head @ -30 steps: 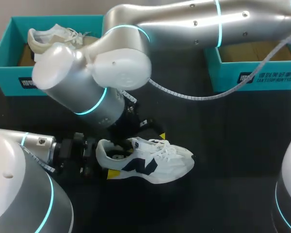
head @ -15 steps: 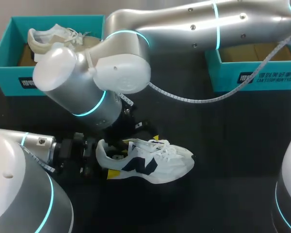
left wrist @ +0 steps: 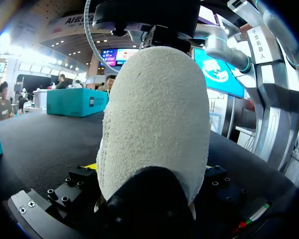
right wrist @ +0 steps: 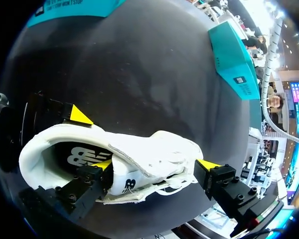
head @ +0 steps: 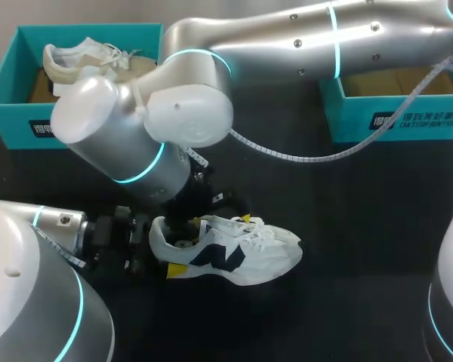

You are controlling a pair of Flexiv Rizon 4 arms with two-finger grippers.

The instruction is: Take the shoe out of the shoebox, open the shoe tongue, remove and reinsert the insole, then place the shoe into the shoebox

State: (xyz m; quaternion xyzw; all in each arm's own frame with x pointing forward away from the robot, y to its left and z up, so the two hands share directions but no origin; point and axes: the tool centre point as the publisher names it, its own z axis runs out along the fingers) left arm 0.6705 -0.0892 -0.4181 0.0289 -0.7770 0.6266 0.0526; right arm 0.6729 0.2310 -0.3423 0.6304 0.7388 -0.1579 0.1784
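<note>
A white sneaker (head: 241, 253) with a dark side logo lies on its sole on the black table, toe pointing right. My left gripper (head: 168, 246) is at its heel, one finger on each side, open around the shoe. In the left wrist view the white heel (left wrist: 154, 114) fills the space between those fingers. My right arm reaches across from the right. Its gripper (head: 219, 207) hangs open just above the shoe's mouth. In the right wrist view the right gripper (right wrist: 157, 165) straddles the tongue and laces of the shoe (right wrist: 139, 149). The dark insole (right wrist: 82, 157) shows inside.
A teal shoebox (head: 7, 113) stands at the back left with another pale shoe (head: 83, 56) in it. A second teal box (head: 392, 121) stands at the back right. The right arm's cable (head: 287, 151) loops over the table's middle.
The right gripper has come down slightly toward the shoe's opening. The shoe and the left gripper have stayed in place.
</note>
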